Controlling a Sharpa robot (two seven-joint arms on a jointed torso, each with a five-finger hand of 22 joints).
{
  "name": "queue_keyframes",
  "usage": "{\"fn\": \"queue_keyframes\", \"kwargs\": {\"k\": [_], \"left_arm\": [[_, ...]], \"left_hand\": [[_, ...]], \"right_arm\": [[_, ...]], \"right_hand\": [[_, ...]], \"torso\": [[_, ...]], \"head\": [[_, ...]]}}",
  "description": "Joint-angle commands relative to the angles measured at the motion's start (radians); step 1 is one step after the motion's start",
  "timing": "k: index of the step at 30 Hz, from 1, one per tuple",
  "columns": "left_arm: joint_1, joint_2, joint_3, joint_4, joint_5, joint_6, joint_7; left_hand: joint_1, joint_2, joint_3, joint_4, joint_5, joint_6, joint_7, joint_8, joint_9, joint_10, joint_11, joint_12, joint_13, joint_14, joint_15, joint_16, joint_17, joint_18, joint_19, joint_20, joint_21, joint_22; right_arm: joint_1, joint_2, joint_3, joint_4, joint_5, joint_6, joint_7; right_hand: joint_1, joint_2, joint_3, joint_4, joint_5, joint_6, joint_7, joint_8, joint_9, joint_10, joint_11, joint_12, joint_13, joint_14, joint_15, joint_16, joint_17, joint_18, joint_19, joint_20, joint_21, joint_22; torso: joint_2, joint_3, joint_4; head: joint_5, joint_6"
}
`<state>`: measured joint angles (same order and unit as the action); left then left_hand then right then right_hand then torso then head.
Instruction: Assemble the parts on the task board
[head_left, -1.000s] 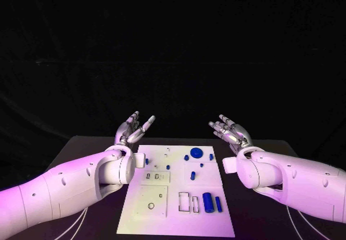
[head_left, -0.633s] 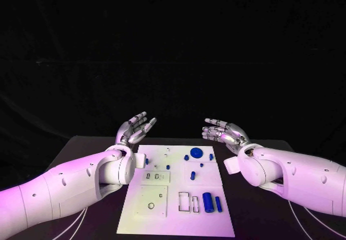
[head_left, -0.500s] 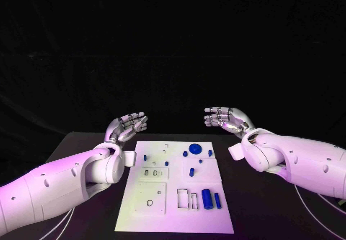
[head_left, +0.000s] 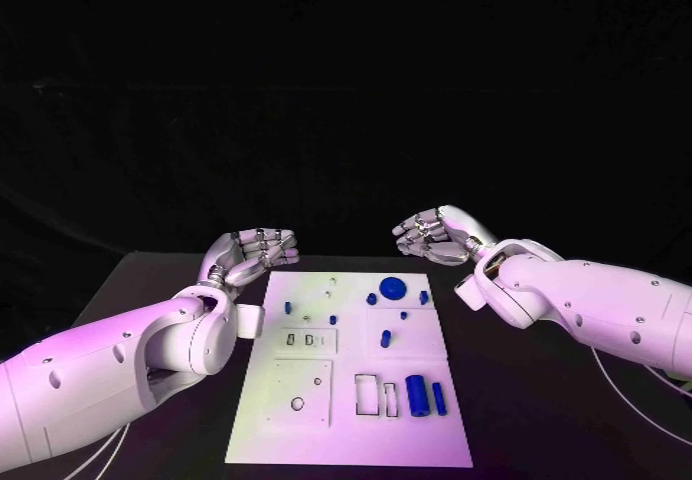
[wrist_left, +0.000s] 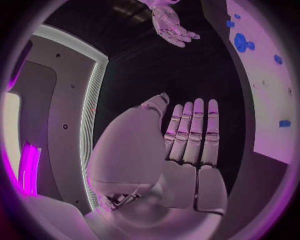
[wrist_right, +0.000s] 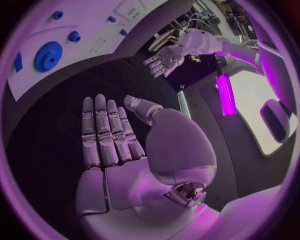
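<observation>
- The left robot hand (head_left: 248, 250) is raised above the tabletop (head_left: 159, 275) at about 10 o'clock from the task board (head_left: 353, 420). It holds nothing, and its own wrist view shows the fingers (wrist_left: 195, 135) straight and laid side by side.
- The right robot hand (head_left: 433, 237) is raised at about 1 o'clock from the board, also empty. From the head view its fingers look bent over, while its wrist view shows the fingers (wrist_right: 103, 132) flat, extended and close together.
- Each wrist view also catches the opposite hand across the gap, with its fingers apart.
- The task board lies flat between the two arms, its long axis running from 12 to 6 o'clock.
- A round blue disc (head_left: 391, 287) sits near the board's far edge, with small blue pegs (head_left: 289, 306) around it.
- Two blue cylinders (head_left: 417, 396) lie near the 5 o'clock corner, lengthwise along the board's long axis.
</observation>
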<state>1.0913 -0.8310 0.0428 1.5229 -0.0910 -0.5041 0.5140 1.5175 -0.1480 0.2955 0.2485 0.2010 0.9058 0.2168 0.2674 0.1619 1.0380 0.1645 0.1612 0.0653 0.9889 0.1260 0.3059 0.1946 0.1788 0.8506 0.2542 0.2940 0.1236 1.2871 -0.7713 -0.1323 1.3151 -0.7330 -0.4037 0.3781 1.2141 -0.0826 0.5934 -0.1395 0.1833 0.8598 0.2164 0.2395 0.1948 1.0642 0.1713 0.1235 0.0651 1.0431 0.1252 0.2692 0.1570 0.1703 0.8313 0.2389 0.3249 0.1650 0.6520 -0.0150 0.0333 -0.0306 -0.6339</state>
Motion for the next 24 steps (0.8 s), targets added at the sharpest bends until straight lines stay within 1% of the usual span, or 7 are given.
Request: {"fn": "queue_keyframes", "kwargs": {"k": [1, 5, 8, 11, 17, 21, 24], "left_arm": [[0.007, -0.013, 0.004, 0.032, -0.03, 0.047, -0.021], [0.011, -0.033, 0.008, 0.075, -0.036, 0.056, -0.03], [0.012, -0.046, 0.01, 0.106, -0.039, 0.062, -0.035], [0.014, -0.061, 0.012, 0.137, -0.04, 0.067, -0.039], [0.02, -0.086, 0.019, 0.19, -0.036, 0.07, -0.042], [0.026, -0.098, 0.022, 0.213, -0.032, 0.071, -0.044], [0.03, -0.103, 0.023, 0.224, -0.028, 0.072, -0.045]], "left_hand": [[-0.004, -0.016, 0.013, 0.003, -0.005, 0.008, -0.001, 0.0, 0.0, 0.018, -0.003, -0.009, 0.001, 0.015, -0.004, 0.006, 0.007, 0.006, 0.013, -0.002, 0.006, -0.002], [-0.009, -0.024, 0.026, 0.006, -0.006, 0.013, -0.003, -0.001, 0.0, 0.035, -0.006, -0.014, 0.002, 0.029, -0.009, 0.01, 0.014, 0.007, 0.024, -0.006, 0.009, -0.003], [-0.012, -0.03, 0.033, 0.007, -0.006, 0.015, -0.004, -0.002, -0.001, 0.042, -0.008, -0.02, 0.001, 0.04, -0.011, 0.014, 0.02, 0.006, 0.032, -0.01, 0.012, -0.003], [-0.014, -0.033, 0.035, 0.008, -0.007, 0.014, -0.004, -0.004, -0.001, 0.042, -0.007, -0.023, 0.001, 0.041, -0.012, 0.014, 0.022, 0.006, 0.034, -0.01, 0.012, -0.004], [-0.02, -0.037, 0.036, 0.01, -0.007, 0.011, -0.003, -0.006, -0.002, 0.04, -0.006, -0.029, 0.0, 0.041, -0.011, 0.013, 0.024, 0.006, 0.036, -0.011, 0.012, -0.005], [-0.022, -0.039, 0.037, 0.011, -0.007, 0.01, -0.002, -0.007, -0.002, 0.038, -0.005, -0.032, 0.0, 0.041, -0.011, 0.013, 0.025, 0.006, 0.037, -0.011, 0.012, -0.005], [-0.024, -0.04, 0.038, 0.012, -0.007, 0.009, -0.002, -0.008, -0.002, 0.038, -0.005, -0.035, 0.0, 0.041, -0.01, 0.012, 0.026, 0.006, 0.037, -0.011, 0.012, -0.006]], "right_arm": [[0.011, 0.006, 0.002, -0.004, -0.254, 0.053, -0.105], [0.026, 0.013, 0.005, -0.003, -0.425, 0.088, -0.186], [0.034, 0.017, 0.007, 0.006, -0.547, 0.113, -0.242], [0.04, 0.021, 0.008, 0.021, -0.657, 0.136, -0.292], [0.049, 0.034, 0.01, 0.041, -0.821, 0.177, -0.363], [0.05, 0.046, 0.01, 0.043, -0.879, 0.203, -0.389], [0.05, 0.053, 0.009, 0.042, -0.903, 0.216, -0.399]], "right_hand": [[0.003, -0.034, -0.028, -0.006, 0.008, 0.064, -0.01, 0.019, 0.01, 0.113, -0.036, -0.015, 0.006, 0.128, -0.043, 0.046, 0.036, 0.014, 0.091, -0.039, 0.083, 0.041], [0.001, -0.045, -0.048, -0.004, 0.016, 0.084, -0.025, 0.023, 0.016, 0.152, -0.052, -0.015, 0.011, 0.181, -0.065, 0.073, 0.064, 0.013, 0.137, -0.063, 0.134, 0.069], [-0.004, -0.065, -0.078, -0.003, 0.03, 0.102, -0.045, 0.028, 0.022, 0.198, -0.078, -0.005, 0.025, 0.321, -0.104, 0.162, 0.123, 0.015, 0.226, -0.101, 0.213, 0.111], [-0.016, -0.082, -0.09, 0.009, 0.04, 0.109, -0.053, 0.022, 0.027, 0.207, -0.091, -0.018, 0.036, 0.407, -0.123, 0.251, 0.197, 0.013, 0.284, -0.127, 0.285, 0.153], [-0.027, -0.111, -0.08, 0.042, 0.047, 0.111, -0.055, 0.002, 0.042, 0.187, -0.086, -0.049, 0.075, 0.409, -0.128, 0.464, 0.389, 0.008, 0.302, -0.139, 0.405, 0.246], [-0.03, -0.125, -0.08, 0.062, 0.052, 0.1, -0.052, -0.009, 0.052, 0.144, -0.083, -0.052, 0.096, 0.45, -0.122, 0.79, 0.729, -0.032, 0.408, -0.137, 0.663, 0.564], [-0.027, -0.128, -0.079, 0.07, 0.054, 0.093, -0.052, -0.014, 0.058, 0.123, -0.078, -0.05, 0.107, 0.459, -0.119, 0.911, 0.857, -0.051, 0.448, -0.133, 0.771, 0.702]], "torso": [[0.029, -0.0041, 0.0112], [0.044, -0.0066, 0.0182], [0.058, -0.0097, 0.0251], [0.069, -0.0124, 0.0292], [0.091, -0.0188, 0.0387], [0.102, -0.0221, 0.0448], [0.108, -0.0243, 0.0484]], "head": [[-0.008, 0.001], [-0.014, -0.002], [-0.022, 0.001], [-0.027, 0.004], [-0.038, 0.009], [-0.042, 0.011], [-0.043, 0.012]]}}
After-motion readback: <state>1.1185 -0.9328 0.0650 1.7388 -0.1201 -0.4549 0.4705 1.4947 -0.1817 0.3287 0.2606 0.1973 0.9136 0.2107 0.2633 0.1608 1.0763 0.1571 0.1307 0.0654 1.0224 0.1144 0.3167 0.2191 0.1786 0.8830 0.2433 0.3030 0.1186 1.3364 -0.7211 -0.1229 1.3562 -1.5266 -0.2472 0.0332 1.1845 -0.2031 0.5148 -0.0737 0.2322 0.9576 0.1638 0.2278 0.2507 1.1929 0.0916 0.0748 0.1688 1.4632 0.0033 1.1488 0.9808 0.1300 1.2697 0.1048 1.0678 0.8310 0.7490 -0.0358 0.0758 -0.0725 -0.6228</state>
